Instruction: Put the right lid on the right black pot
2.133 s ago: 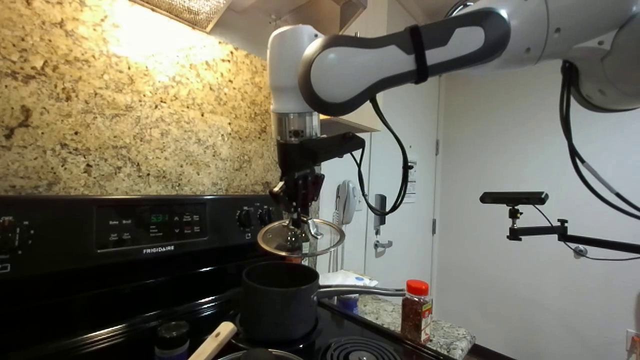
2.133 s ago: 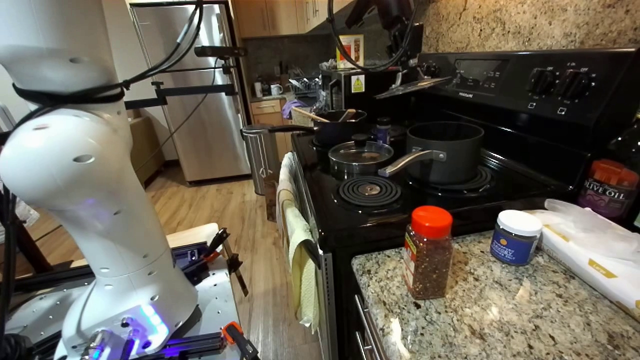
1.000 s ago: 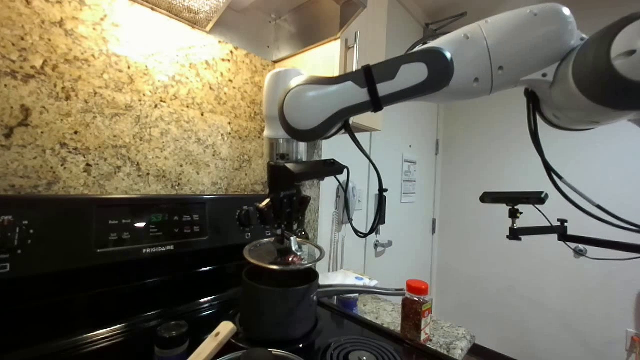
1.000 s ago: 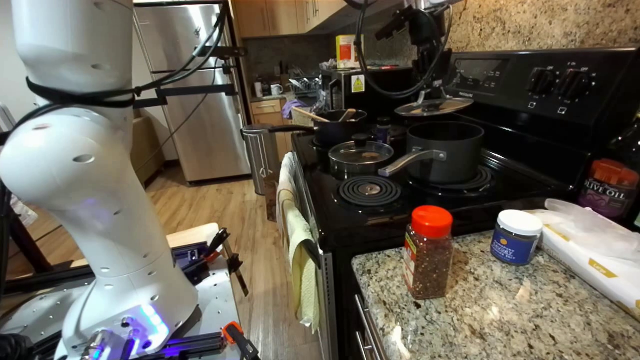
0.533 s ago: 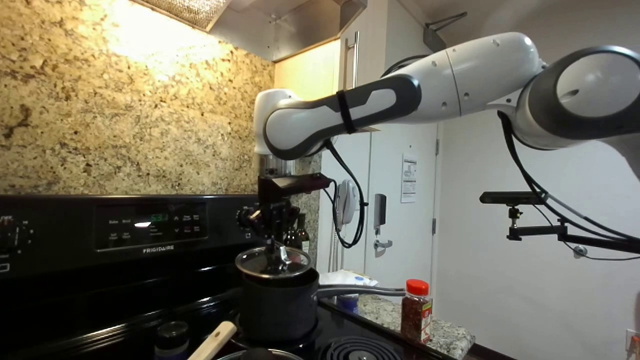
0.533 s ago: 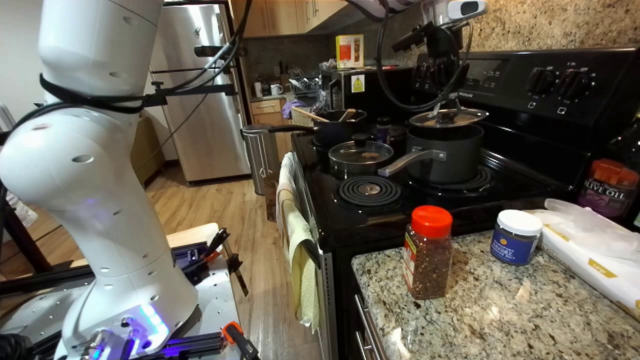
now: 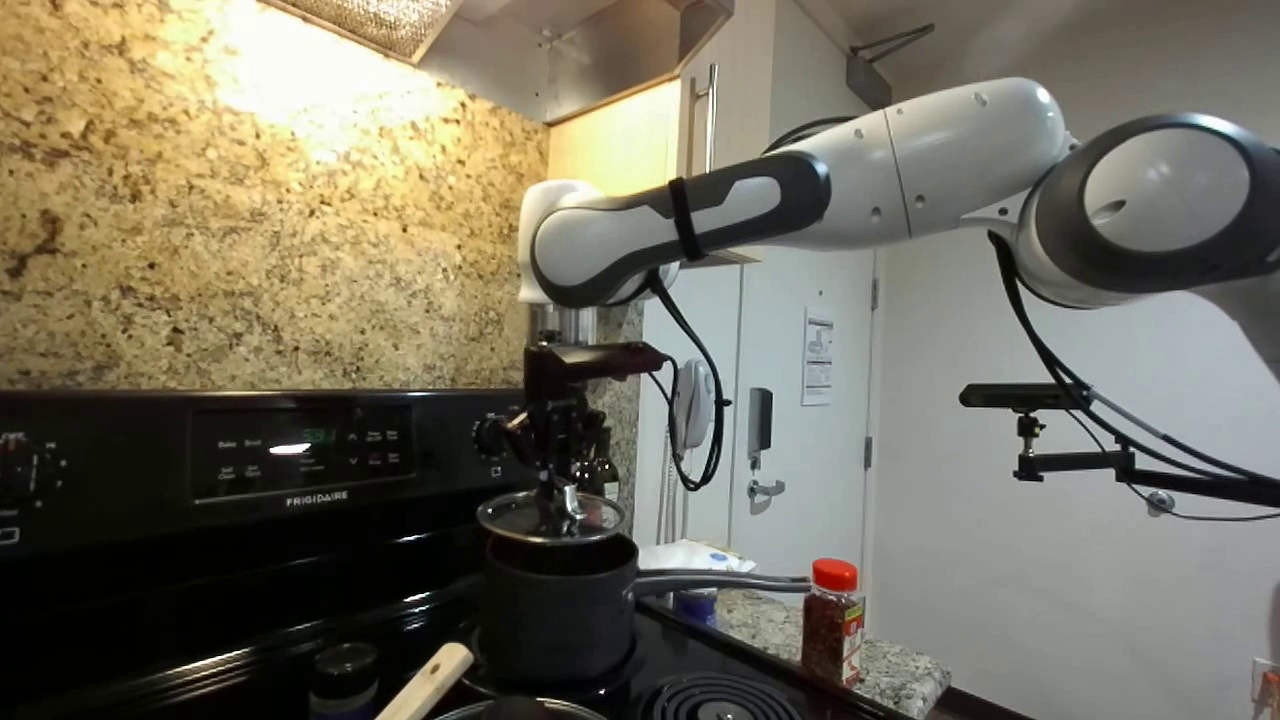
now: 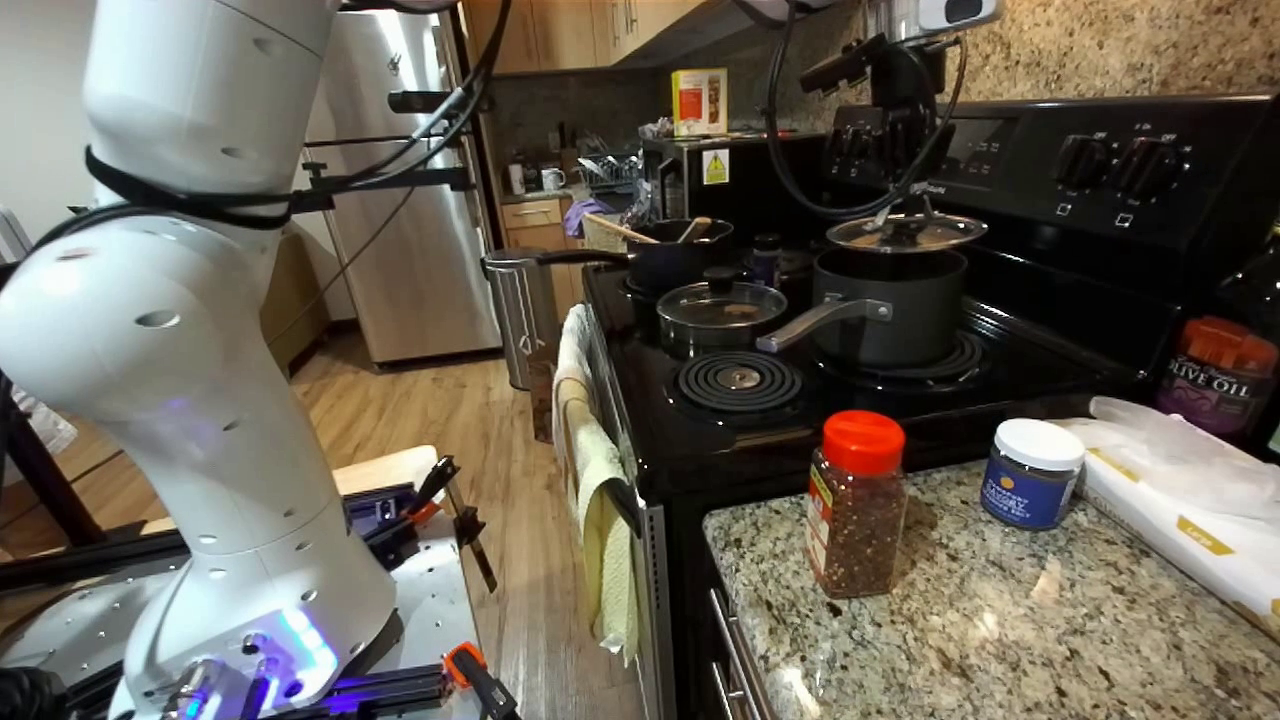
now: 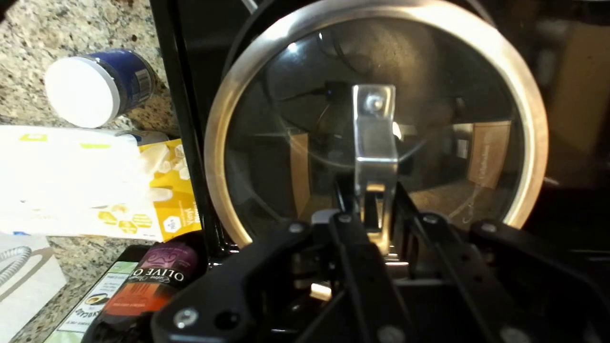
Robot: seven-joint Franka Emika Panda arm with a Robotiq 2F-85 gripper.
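Glass lid (image 8: 906,235) hangs just above the black pot (image 8: 885,312), not yet seated; gripper (image 9: 371,195) is clamped on the lid's metal handle (image 9: 375,136). Placing step, I'd say. Next: centre it, lower it level, release once seated.

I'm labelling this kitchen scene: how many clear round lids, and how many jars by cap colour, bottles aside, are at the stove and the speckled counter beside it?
Clear round lids: 2 (the right lid in the gripper, and the black-knobbed lid)
Red-capped jar: 1
White-capped jar: 1
Black-capped jar: 1
Total: 5
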